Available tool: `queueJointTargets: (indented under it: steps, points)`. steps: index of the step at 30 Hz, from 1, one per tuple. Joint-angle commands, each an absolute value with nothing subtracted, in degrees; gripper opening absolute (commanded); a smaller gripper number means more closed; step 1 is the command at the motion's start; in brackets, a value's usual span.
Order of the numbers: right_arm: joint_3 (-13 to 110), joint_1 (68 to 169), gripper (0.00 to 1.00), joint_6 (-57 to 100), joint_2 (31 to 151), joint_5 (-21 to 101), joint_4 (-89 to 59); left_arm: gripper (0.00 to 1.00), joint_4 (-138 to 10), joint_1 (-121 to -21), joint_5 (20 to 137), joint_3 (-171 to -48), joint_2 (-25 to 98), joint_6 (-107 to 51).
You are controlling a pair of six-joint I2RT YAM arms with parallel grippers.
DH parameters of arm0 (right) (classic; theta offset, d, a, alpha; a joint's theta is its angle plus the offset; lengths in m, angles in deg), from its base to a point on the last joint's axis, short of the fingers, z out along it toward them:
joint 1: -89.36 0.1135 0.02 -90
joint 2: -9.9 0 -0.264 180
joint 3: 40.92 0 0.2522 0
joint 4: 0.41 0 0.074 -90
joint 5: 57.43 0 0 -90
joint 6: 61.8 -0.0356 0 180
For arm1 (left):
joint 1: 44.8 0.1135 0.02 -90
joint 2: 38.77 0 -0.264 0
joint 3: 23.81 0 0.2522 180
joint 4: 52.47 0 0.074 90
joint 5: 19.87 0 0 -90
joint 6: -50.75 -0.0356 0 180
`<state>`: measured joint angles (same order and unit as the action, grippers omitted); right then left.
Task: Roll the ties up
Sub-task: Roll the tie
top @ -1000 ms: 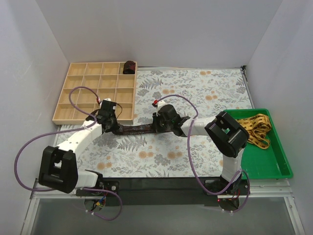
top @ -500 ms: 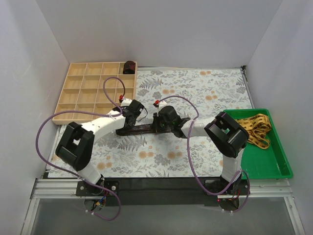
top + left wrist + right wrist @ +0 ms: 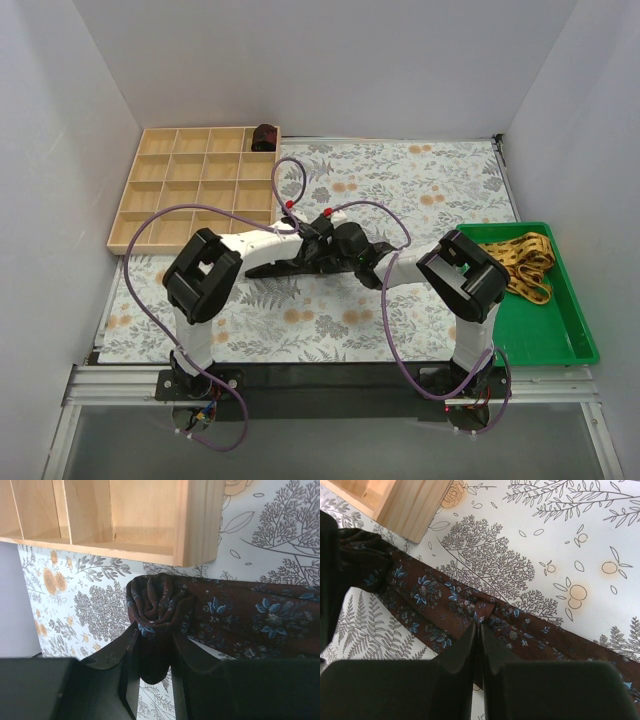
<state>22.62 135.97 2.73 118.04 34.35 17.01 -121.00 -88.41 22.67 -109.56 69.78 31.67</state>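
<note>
A dark maroon tie (image 3: 278, 266) with small blue flowers lies flat on the floral cloth, just in front of the wooden tray. My left gripper (image 3: 155, 632) is shut on its rolled end (image 3: 157, 600), a tight coil standing between the fingers. In the top view the left gripper (image 3: 312, 238) sits right beside the right gripper (image 3: 330, 252). The right gripper (image 3: 480, 626) is shut on a small pinched fold of the flat tie (image 3: 450, 600). Another rolled tie (image 3: 264, 136) sits in the tray's far right compartment. A yellow patterned tie (image 3: 522, 262) lies in the green tray.
The wooden compartment tray (image 3: 160, 200) stands at the back left; its corner (image 3: 197, 525) is close above the roll. A green tray (image 3: 560, 335) sits at the right. Purple cables (image 3: 150, 300) loop over the left arm. White walls enclose the floral cloth (image 3: 420, 190).
My left arm has swung from the tie's left end rightward to just beside the right gripper. The right gripper has stayed in place on the tie.
</note>
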Motion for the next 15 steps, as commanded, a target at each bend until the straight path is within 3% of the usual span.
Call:
queueJointTargets:
  steps: [1,15]
  points:
    - [19.2,136.6,0.13,1.6,117.8,35.7,16.3,0.00,-125.0,-90.0,20.0,-112.0,71.2,35.1]
    - [16.9,135.7,0.13,0.2,117.6,35.8,19.3,0.00,-141.6,-90.1,8.3,-114.9,76.2,44.1]
